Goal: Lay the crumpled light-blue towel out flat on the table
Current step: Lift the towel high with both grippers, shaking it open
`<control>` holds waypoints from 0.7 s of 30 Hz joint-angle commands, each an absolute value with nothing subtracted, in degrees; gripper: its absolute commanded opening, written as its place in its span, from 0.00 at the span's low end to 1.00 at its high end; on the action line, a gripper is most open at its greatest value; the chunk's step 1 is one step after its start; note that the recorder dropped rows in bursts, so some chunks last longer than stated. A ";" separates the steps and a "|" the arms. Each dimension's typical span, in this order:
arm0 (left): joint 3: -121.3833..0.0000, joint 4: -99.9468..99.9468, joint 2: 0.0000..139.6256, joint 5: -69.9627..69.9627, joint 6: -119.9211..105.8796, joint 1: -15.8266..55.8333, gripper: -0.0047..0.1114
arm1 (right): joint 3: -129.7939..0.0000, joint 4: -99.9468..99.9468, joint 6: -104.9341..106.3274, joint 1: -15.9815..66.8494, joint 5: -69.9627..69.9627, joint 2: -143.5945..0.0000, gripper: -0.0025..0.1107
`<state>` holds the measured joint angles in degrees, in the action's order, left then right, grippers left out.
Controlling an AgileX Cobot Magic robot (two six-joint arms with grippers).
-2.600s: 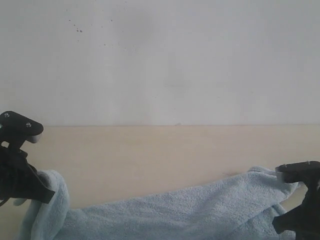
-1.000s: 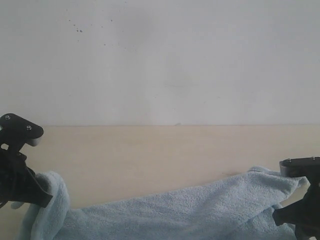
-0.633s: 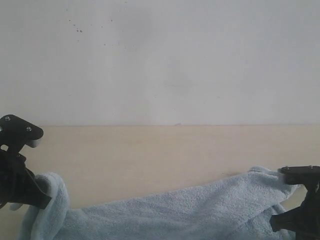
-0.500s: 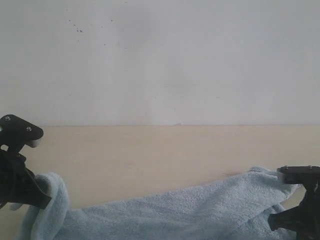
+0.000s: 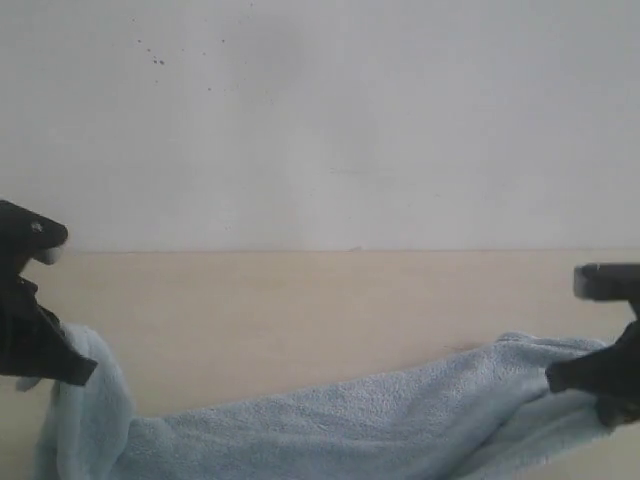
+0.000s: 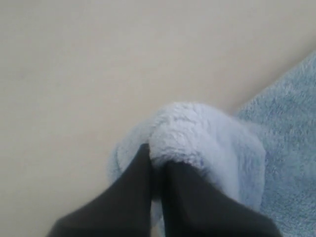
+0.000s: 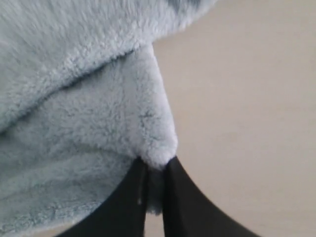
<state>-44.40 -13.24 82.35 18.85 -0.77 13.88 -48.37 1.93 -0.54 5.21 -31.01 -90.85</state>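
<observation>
since a moment earlier the right fingers [image 7: 137, 183] had closed on their corner, and both arms had lifted. the towel [image 5: 350, 420] hung in a long band between them, less slack than before, and its middle rested low on the pale surface [image 5: 300, 310]. up close, the left fingers [image 6: 142, 173] were clenched on a fluffy fold of cloth, with the rest of the towel trailing off to one side over the bare surface. the right fingers were pinched tight on a rounded corner, and the cloth fanned away from them in thick folds. what mattered for the next move was that the towel's long axis ran straight from one arm to the other, each end held by its nearer arm and the bulk lying inward between them. to my eye, pulling the ends further apart along that line would take out the sag. the folds bunched near the right corner looked likely to need opening across the width too.
</observation>
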 commanded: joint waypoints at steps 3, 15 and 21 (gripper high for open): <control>-44.69 -12.97 66.77 21.15 -0.52 13.89 0.07 | -51.69 1.78 0.46 5.09 -31.79 -73.87 0.02; -44.55 -17.74 38.81 33.62 -0.52 13.89 0.07 | -59.70 -7.16 -1.78 5.09 -35.57 -49.63 0.02; -44.55 -19.19 28.54 42.75 -1.59 13.89 0.07 | -62.87 -15.30 -5.48 5.09 -43.09 -44.08 0.02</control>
